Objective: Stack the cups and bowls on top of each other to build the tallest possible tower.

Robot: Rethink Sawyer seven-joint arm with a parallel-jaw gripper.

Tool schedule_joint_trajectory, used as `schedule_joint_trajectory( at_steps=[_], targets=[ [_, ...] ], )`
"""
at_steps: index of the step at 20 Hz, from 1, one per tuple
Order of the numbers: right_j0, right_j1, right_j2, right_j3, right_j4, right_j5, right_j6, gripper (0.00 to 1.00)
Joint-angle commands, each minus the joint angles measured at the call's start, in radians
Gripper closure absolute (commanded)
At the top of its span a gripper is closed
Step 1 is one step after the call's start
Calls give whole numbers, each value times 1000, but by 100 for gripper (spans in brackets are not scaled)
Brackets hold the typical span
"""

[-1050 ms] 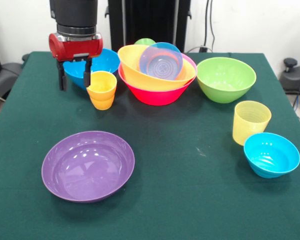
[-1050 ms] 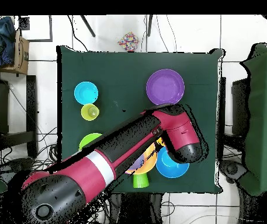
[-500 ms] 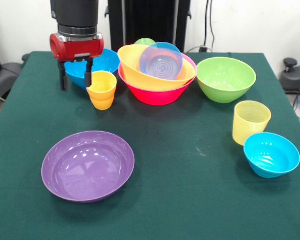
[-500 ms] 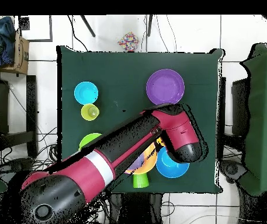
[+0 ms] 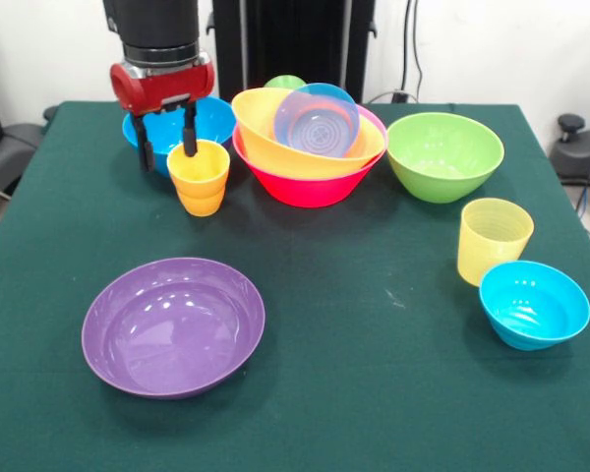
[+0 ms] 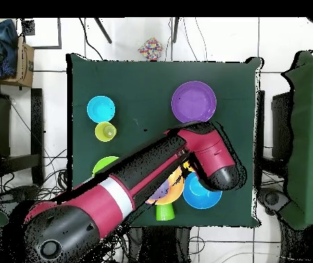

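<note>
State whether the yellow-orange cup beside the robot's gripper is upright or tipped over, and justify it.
Upright. In the front view the yellow-orange cup stands on its base with its open rim facing up; one finger of the gripper reaches over that rim.

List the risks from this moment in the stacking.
The gripper is open, one of its fingers over the rim of the orange cup: an off-centre close may tip it. The small blue bowl leans inside the orange bowl on the pink bowl; anything added may slide.
</note>
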Motion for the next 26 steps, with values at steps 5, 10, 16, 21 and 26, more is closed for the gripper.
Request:
schedule_joint_trajectory(
  at_steps=[5,10,16,21,26],
  targets=[
    [19,58,152,-79,-46,-99,259,0],
    [16,91,169,-80,-5,-21,179,0],
    [14,117,177,-86,36,37,132,0],
    [13,147,175,-99,71,87,100,0],
    [11,163,186,-108,95,130,77,0]
  ],
)
